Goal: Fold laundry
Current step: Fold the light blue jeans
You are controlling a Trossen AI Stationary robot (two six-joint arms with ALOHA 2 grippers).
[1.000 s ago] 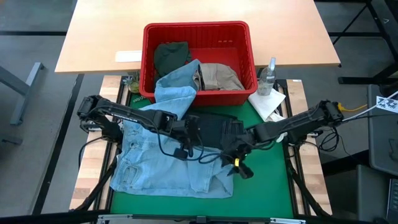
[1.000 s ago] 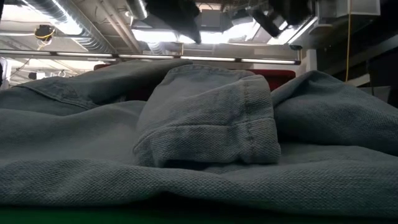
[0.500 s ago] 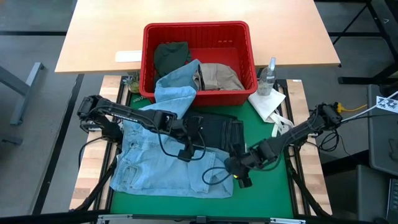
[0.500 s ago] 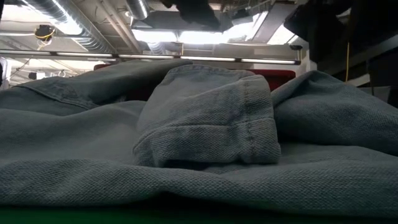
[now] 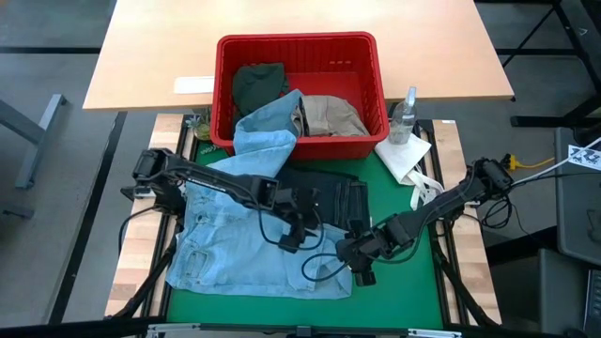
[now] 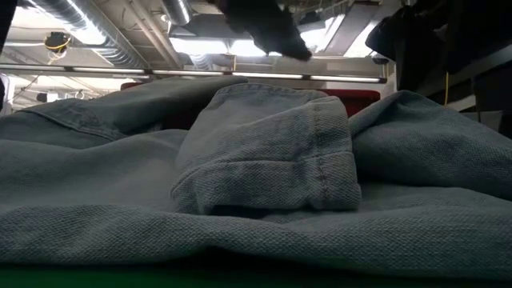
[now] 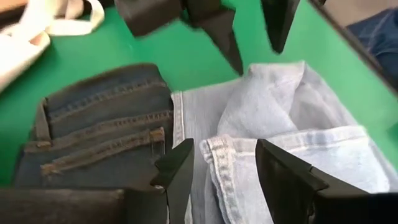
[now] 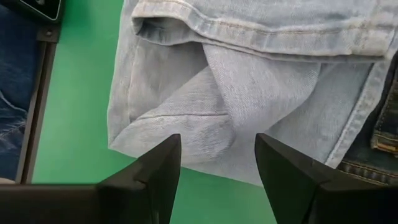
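Denim, light blue denim (image 8: 249, 81), lies just under the open, empty right end effector (image 8: 217, 162).

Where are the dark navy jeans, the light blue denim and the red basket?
dark navy jeans (image 5: 324, 191): high view, on the folded dark panel mid-mat.
light blue denim (image 5: 221, 249): high view, on the flat part spread left of centre.
red basket (image 5: 296, 43): high view, on its far rim.
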